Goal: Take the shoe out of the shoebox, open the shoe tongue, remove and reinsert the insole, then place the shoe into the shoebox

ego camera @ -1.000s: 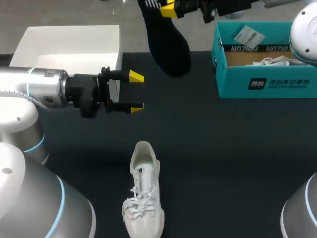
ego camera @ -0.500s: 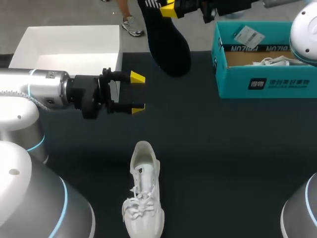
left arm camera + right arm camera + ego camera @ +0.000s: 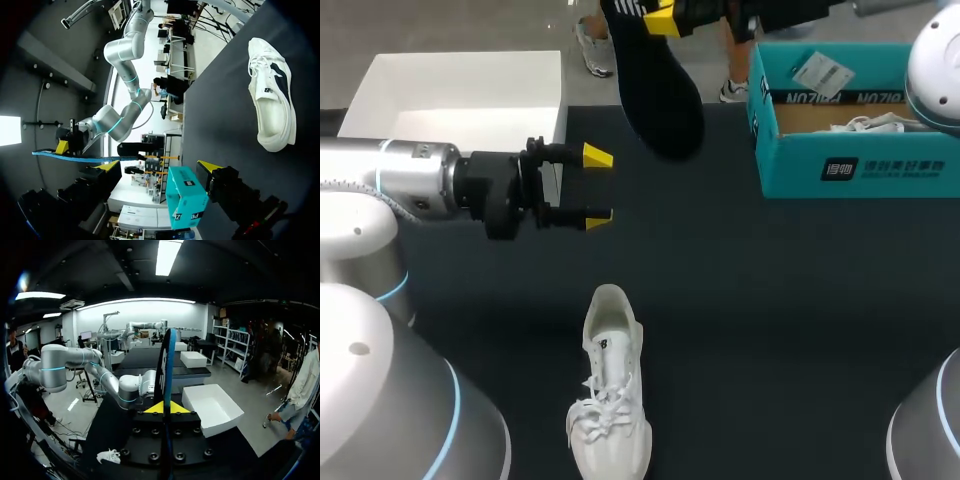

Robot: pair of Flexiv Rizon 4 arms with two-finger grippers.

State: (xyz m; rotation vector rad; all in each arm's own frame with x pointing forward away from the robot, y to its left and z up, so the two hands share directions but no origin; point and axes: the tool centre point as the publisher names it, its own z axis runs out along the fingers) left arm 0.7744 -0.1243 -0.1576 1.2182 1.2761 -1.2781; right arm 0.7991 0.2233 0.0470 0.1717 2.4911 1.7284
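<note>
The right claw is clenched on the black insole. In the right wrist view the thin edge of the insole stands pinched between the two yellow tips. Seen from the head view, it hangs at 12 o'clock, off the table, with its broad rounded end lowest. The left claw is released, its fingers apart with nothing between them, and hovers toward 9 o'clock of the table's middle.

The step in hand looks like putting the insole back. To do it well, I would lower the rounded end first into the shoe's mouth and slide it toward the toe, with the left claw steadying the heel or holding the tongue back. The insole looks floppy, so a shallow angle should keep it from folding.

The white shoe lies on its sole at 6 o'clock, well apart from both claws. Its heel points to 12, its toe to 6, the mouth is open and the laces are loose. The teal shoebox stands at 2 o'clock, with a second white shoe showing inside.
</note>
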